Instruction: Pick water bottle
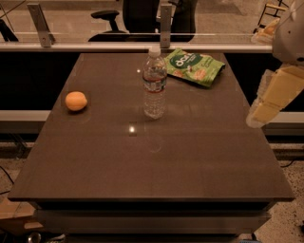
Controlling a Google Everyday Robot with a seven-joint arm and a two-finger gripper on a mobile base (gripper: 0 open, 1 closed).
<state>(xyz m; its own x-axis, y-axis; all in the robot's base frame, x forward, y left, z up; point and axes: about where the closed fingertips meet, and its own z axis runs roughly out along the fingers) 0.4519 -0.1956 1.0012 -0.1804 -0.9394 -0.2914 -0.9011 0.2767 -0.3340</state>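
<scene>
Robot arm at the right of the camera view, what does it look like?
The arm has a rounded white shell. Its end effector, at the right edge beside the table, is pale cream, boxy, with flat angled faces. No cables or markings show.

Gripper [257, 116]: pale end of the arm [289, 33], off the table's [152, 166] right side; the arm is cut off by the right border.
Water bottle [155, 85]: label print too small to read.
Office chair [137, 14]: top cropped, base hidden behind the rail [95, 46].
Table: underside cut off below.
</scene>
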